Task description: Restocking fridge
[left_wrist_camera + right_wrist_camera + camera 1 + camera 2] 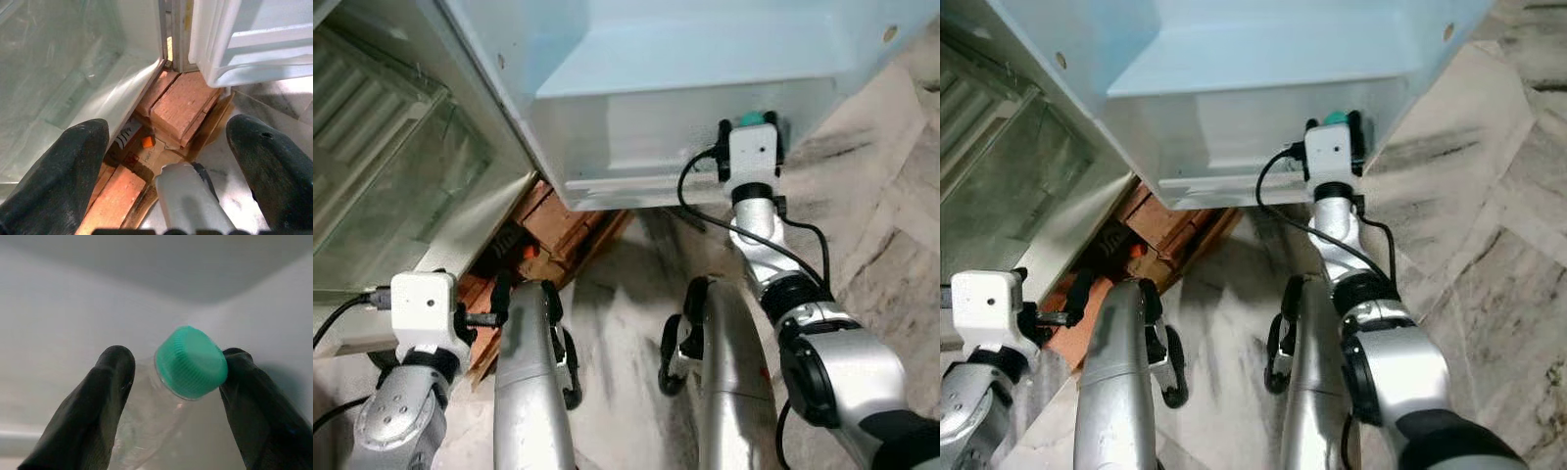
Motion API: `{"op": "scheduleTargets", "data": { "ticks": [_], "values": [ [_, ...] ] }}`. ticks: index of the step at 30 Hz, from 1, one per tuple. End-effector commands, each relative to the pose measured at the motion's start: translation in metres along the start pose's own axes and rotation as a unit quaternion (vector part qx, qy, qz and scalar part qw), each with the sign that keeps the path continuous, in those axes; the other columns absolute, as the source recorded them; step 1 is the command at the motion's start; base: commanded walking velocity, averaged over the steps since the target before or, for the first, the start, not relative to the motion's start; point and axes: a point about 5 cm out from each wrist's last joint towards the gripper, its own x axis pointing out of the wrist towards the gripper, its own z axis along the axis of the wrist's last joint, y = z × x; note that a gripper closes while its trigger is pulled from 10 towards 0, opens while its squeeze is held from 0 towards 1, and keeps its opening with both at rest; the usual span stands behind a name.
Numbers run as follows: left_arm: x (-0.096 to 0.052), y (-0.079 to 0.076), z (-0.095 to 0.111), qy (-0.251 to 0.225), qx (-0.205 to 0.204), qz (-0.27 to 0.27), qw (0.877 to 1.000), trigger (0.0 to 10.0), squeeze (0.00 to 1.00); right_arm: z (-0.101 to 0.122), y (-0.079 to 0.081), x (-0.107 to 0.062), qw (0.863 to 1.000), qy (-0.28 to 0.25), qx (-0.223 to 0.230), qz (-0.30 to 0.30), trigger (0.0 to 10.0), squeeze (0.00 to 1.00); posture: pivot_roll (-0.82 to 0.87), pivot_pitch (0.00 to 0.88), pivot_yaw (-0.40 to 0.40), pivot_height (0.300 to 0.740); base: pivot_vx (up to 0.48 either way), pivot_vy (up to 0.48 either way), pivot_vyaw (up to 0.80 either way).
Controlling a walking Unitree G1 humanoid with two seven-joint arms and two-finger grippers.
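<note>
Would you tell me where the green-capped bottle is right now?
The bottle sits between the fingers of the right gripper, resting in the open fridge door's lower shelf on the robot's right, its green cap just above the wrist camera.

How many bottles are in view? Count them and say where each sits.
1. A clear bottle with a green cap sits between the right gripper fingers, at the fridge door shelf. Others may be hidden inside.

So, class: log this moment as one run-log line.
right gripper: open around green-capped bottle | at fridge door shelf | left gripper: open, idle near bricks
</note>
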Motion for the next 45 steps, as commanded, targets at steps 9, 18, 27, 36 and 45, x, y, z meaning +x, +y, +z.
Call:
{"op": "scheduleTargets", "data": {
  "ticks": [9,18,27,36,45],
  "values": [
    [0.016,0.003,-0.011,0.008,0.014,-0.001,1.000,10.0,0.00,-0.008,0.016,-0.005,0.998,0.036,-0.006,0.048,10.0,0.82,0.20,0.326,0.028,0.561,0.000,0.000,0.00],
    [0.033,0.002,-0.013,-0.007,0.015,-0.003,1.000,10.0,0.00,0.014,0.036,0.000,0.991,0.001,0.037,0.127,10.0,0.00,0.16,0.244,0.018,0.561,0.000,0.000,0.00],
    [0.056,-0.008,-0.017,-0.025,0.004,-0.015,1.000,10.0,0.00,0.023,0.042,-0.001,0.980,-0.011,0.080,0.180,10.0,0.00,0.08,0.129,0.028,0.561,0.000,0.000,0.00],
    [0.064,-0.024,-0.025,-0.035,-0.015,-0.030,0.999,10.0,0.00,-0.007,0.031,-0.039,0.981,-0.005,0.092,0.169,10.0,0.00,0.03,0.016,0.014,0.561,0.000,0.000,0.00],
    [0.065,-0.020,-0.039,-0.031,-0.022,-0.009,0.999,10.0,0.00,-0.050,0.006,-0.107,0.988,0.046,0.113,0.099,10.0,0.00,0.01,0.000,0.015,0.561,0.000,0.000,0.00]
  ]
}}
